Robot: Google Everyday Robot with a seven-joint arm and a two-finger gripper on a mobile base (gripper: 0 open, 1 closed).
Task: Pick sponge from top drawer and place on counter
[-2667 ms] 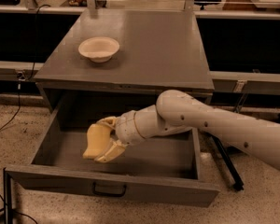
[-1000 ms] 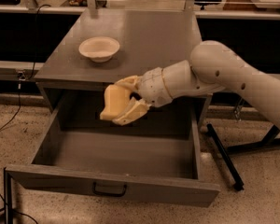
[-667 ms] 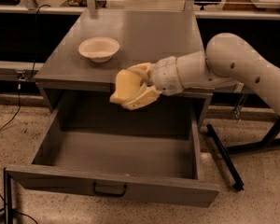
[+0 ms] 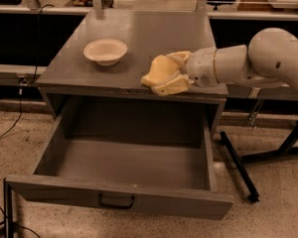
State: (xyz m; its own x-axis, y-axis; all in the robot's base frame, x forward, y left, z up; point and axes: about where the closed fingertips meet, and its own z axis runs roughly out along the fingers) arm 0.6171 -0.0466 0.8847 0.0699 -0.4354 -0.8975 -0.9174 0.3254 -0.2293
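While the top drawer (image 4: 64, 194) stands open below, gripper (image 4: 165, 77) pinching the sponge (image 4: 155, 69), over near right edge of the counter (image 4: 149, 33) (cream bowl (image 4: 105, 51) further left).

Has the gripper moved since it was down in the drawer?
Yes. The gripper, holding the sponge, rose out of the drawer to the front edge of the counter, right of the bowl.

Smooth white arm (image 4: 248, 61), cream-yellow jaws above counter (image 4: 139, 33)

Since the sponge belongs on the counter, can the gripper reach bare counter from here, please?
Probably yes: the gripper, holding the sponge, hangs over the front edge of the counter, with bare surface beneath; the bowl stands well apart.
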